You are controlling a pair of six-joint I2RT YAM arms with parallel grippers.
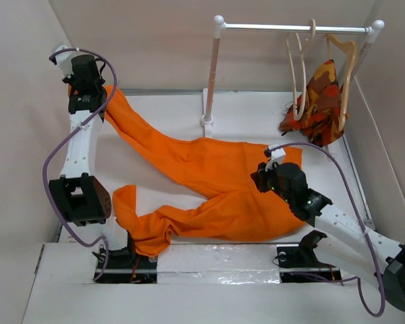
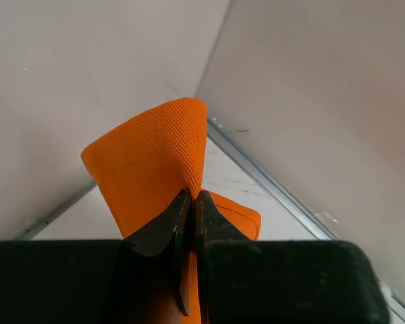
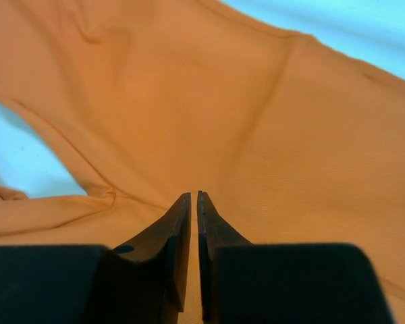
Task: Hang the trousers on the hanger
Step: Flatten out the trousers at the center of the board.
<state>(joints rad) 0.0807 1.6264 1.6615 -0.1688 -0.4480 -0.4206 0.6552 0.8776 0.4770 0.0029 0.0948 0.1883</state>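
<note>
Though corner walls crowd my left gripper, clamped on the trousers at a leg end, only the overhead shows my right gripper above their waist, open table around it, the hanger beyond.

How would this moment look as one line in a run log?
left tool: shut on trousers leg end | right tool: shut above waist | hanger: on rail
</note>
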